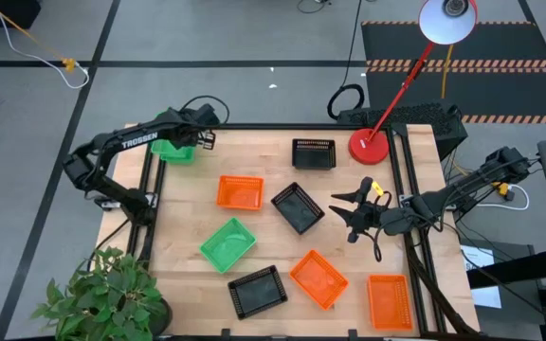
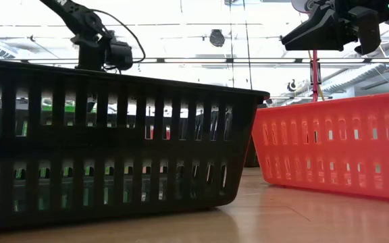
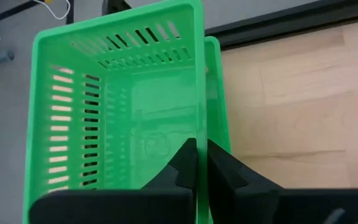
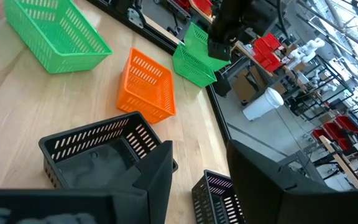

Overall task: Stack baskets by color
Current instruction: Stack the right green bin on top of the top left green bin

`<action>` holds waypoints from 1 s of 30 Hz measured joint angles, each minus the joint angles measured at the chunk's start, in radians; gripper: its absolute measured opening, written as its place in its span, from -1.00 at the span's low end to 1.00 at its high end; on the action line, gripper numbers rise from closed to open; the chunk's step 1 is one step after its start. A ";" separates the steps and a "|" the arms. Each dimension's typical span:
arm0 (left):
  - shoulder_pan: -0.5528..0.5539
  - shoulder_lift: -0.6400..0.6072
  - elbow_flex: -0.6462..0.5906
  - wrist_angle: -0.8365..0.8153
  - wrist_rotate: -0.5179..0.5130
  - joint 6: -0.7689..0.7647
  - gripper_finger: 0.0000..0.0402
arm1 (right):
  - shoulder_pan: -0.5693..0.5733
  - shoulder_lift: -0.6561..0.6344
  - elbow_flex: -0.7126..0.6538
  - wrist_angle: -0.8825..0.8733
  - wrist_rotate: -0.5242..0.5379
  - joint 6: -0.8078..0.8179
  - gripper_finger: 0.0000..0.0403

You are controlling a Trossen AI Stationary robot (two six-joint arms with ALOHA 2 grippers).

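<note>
Baskets of slotted plastic are spread over the pale wooden table [image 1: 188,204] in the high view; beside the round red lamp base [image 1: 369,145] a black rectangular mesh basket [image 1: 314,152] is laid with its long axis across the table. At the far left corner, well apart from the lamp base, two nested green mesh baskets [image 1: 173,150] are seen under the left gripper [image 1: 200,133]. The right gripper [image 1: 347,211] hangs released near that base.

A black slotted wall [image 2: 107,145] blocks most of the low view.

In the left wrist view, the upper green basket's side wall [image 3: 199,93] is clamped by closed fingers [image 3: 225,168].

In the right wrist view, an orange mesh basket [image 4: 146,84] is shown tilted.
</note>
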 joint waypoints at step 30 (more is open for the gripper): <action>0.040 0.046 -0.011 0.104 -0.013 0.006 -0.93 | 0.000 0.000 0.000 0.000 0.000 -0.001 -0.28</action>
